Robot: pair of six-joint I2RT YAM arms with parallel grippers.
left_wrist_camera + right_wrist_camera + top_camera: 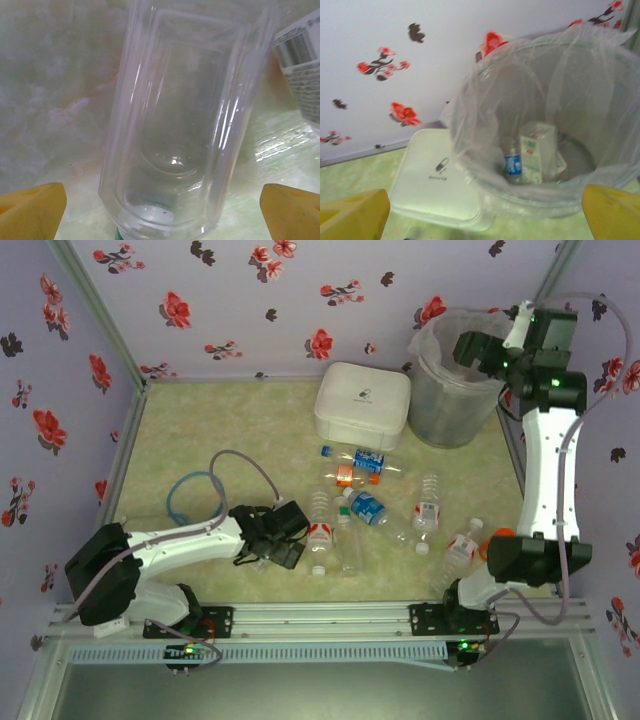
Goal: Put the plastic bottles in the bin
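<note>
Translucent grey, bag-lined bin (470, 147) stands at the far right of the table (200, 430), just beside the white lidded box (435, 185). Inside it lie a blue-labelled bottle (512, 167) and what appears to be a green-and-white carton (537, 152); blur prevents certainty. Right gripper (485, 350) hangs above the rim, jaws wide and empty. Left gripper (162, 210) straddles a clear bottle (180, 125) on the table, jaws wide, fingers (32, 210) not touching it. Further bottles (368, 508) lie mid-table.
</note>
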